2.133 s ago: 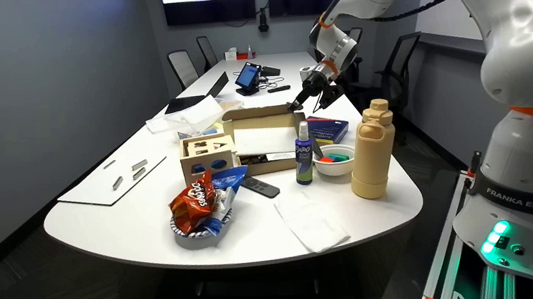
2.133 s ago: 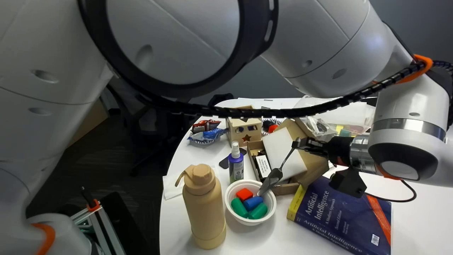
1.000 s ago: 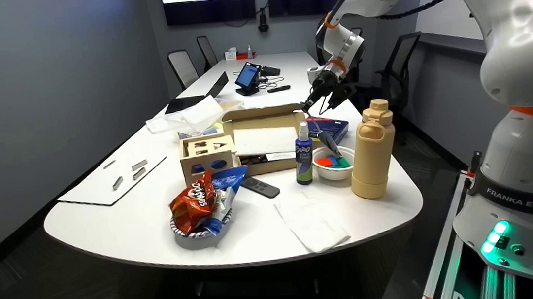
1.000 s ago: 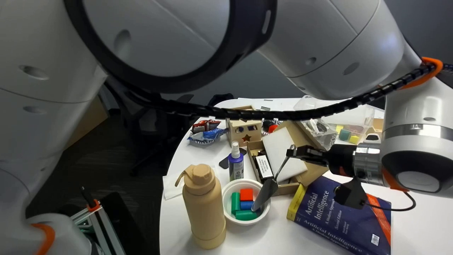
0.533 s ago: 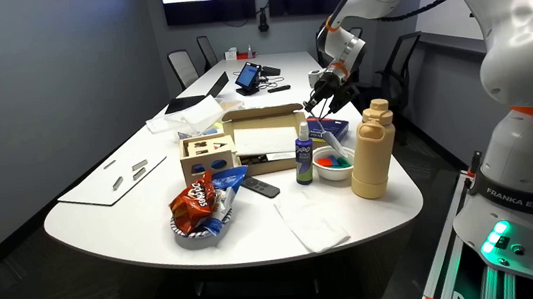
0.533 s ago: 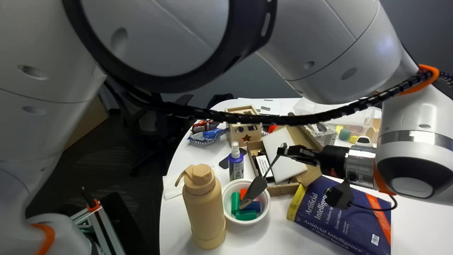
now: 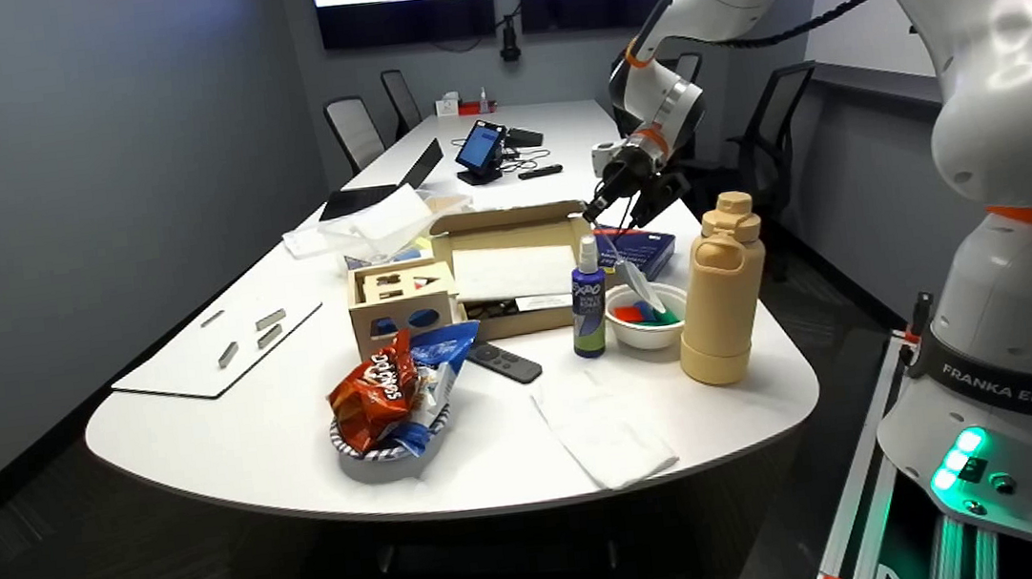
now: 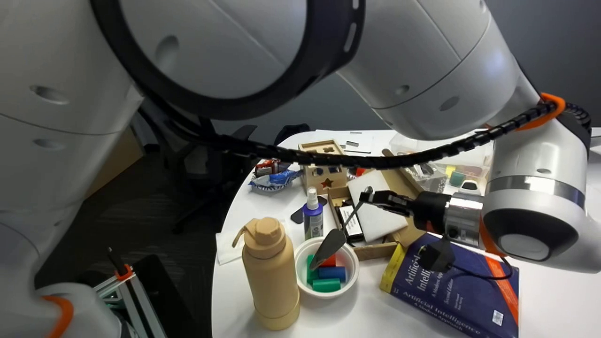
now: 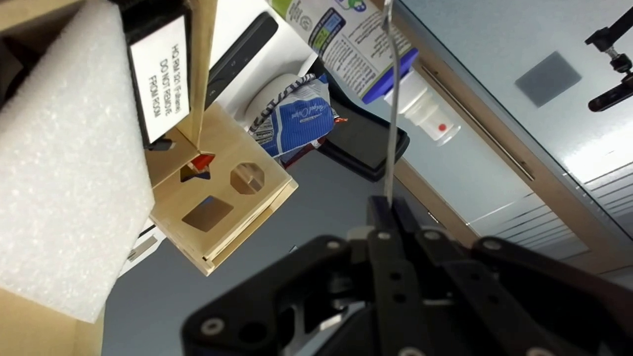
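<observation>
My gripper [image 8: 365,197] is shut on the thin handle of a grey metal spatula [image 8: 329,245]. It also shows in the wrist view [image 9: 390,202], with the handle [image 9: 393,133] between its fingertips. The spatula's blade slants down over a white bowl [image 8: 351,265]. The bowl holds a red block [image 8: 330,261], a blue block [image 8: 332,273] and green blocks [image 8: 326,285]. The blade partly hides the red block and one green block. I cannot tell whether its tip touches them. In an exterior view the gripper [image 7: 590,213] is above the open cardboard box's corner, and the blade [image 7: 638,286] reaches into the bowl [image 7: 646,335].
A tan bottle [image 8: 271,281] and a purple spray bottle [image 8: 313,219] stand close to the bowl. A thick blue book [image 8: 453,286] lies under the wrist. A cardboard box [image 8: 375,251] with white foam [image 8: 375,211] and a wooden shape box [image 7: 404,316] are nearby.
The gripper has carried the spatula so its blade moved from the bowl's edge across it. The blocks shifted inside the bowl earlier on. The gripper has stayed shut on the spatula.
</observation>
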You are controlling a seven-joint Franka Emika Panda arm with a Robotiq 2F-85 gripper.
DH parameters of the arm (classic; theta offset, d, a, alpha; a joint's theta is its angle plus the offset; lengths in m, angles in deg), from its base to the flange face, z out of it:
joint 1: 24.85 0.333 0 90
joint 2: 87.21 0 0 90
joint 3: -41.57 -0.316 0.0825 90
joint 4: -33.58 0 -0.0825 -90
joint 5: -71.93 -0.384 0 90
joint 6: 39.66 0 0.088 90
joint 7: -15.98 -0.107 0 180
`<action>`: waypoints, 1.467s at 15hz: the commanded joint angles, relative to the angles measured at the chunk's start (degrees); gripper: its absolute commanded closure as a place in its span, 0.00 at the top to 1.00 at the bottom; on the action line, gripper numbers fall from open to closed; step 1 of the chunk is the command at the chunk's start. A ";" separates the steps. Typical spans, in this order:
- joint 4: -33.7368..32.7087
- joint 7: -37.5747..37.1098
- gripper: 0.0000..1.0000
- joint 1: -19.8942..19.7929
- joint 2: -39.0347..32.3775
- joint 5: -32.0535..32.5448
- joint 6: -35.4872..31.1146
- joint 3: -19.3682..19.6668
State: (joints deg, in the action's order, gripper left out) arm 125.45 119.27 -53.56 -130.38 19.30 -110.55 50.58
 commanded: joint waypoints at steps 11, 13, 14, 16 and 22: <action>-0.16 6.97 0.01 0.44 1.08 -6.57 -7.97 1.25; -0.24 6.92 0.01 0.29 1.56 -5.90 -7.82 1.70; -0.26 6.78 0.01 0.27 1.84 -5.44 -7.45 1.98; -0.16 7.13 0.01 0.28 2.51 -4.32 -7.05 2.68; 0.54 7.40 0.01 0.41 3.32 0.47 -6.16 3.87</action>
State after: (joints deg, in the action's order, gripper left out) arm 124.78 125.63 -53.34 -128.45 16.94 -116.91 54.09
